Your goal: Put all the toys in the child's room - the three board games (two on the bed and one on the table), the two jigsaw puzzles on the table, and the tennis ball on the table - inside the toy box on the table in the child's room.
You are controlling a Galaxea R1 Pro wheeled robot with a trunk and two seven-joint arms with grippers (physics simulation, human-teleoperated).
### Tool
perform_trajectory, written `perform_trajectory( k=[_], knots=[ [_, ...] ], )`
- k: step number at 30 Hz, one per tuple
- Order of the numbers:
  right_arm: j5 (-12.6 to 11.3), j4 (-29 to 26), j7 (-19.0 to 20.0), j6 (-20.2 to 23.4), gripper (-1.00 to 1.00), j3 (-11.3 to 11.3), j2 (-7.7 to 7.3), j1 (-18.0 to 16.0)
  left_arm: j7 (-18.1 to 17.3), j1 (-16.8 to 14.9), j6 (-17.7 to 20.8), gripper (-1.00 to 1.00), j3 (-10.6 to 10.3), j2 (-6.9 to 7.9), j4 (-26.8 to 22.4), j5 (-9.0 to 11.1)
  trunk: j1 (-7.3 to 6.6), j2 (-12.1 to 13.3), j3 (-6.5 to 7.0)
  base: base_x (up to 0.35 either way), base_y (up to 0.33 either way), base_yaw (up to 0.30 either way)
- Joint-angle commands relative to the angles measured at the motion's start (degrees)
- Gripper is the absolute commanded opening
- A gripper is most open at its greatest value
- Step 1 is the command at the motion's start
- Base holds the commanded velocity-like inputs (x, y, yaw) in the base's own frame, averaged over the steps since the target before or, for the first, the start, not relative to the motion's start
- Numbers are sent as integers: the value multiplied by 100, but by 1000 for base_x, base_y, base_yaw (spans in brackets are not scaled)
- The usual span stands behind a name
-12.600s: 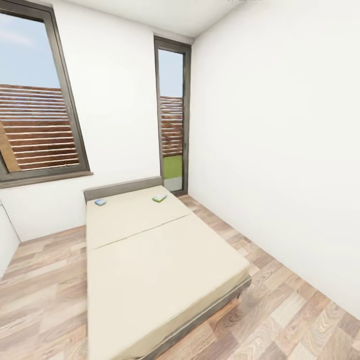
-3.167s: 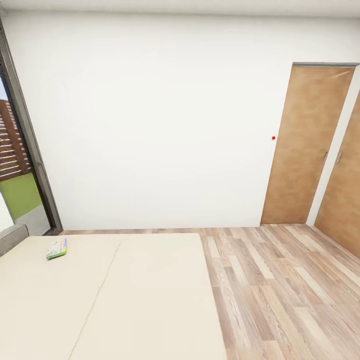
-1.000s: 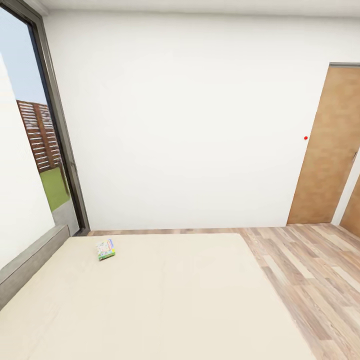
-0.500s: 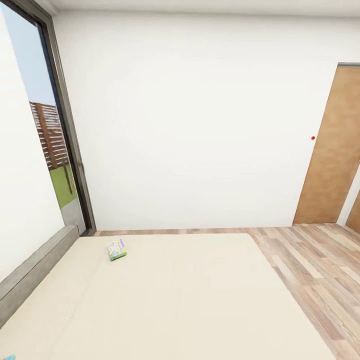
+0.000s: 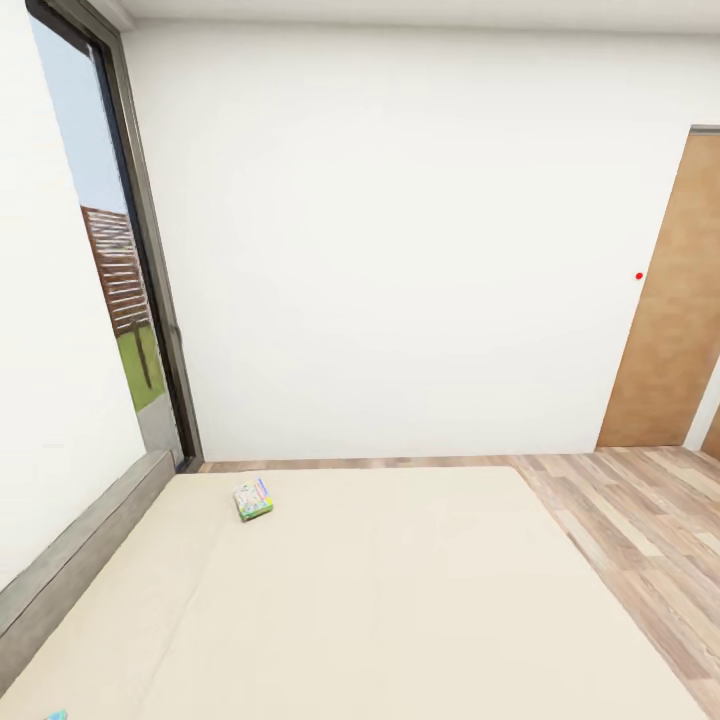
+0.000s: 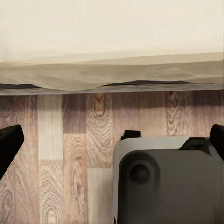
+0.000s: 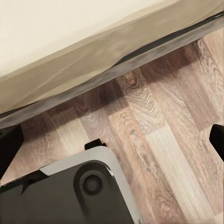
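A green-white board game (image 5: 253,499) lies flat on the bed (image 5: 400,600) near its headboard edge, wide bare mattress around it. Wood floor (image 5: 640,520) runs open past the bed's far side toward the door (image 5: 665,300). Both claws' fingertips sit wide apart at the wrist views' edges, holding nothing

The head camera has swung left: the board game (image 5: 254,499) on the bed (image 5: 400,600) now sits nearer centre. Less window (image 5: 125,290) shows, and less door (image 5: 670,300).
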Motion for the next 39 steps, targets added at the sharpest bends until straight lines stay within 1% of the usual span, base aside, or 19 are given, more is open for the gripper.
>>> perform_trajectory(
  k=[1,33,39],
  knots=[
    [-52,4,-3,-22,100,18,-1,-2,16,-2,-20,100,-7,0,6,-4,2,-3,-2,0,242,0],
    [-52,4,-3,-22,100,18,-1,-2,16,-2,-20,100,-7,0,6,-4,2,-3,-2,0,228,0],
    [-42,4,-3,-22,100,24,26,-2,16,-2,-20,100,-7,0,5,-4,2,-3,-2,0,194,0]
  ],
)
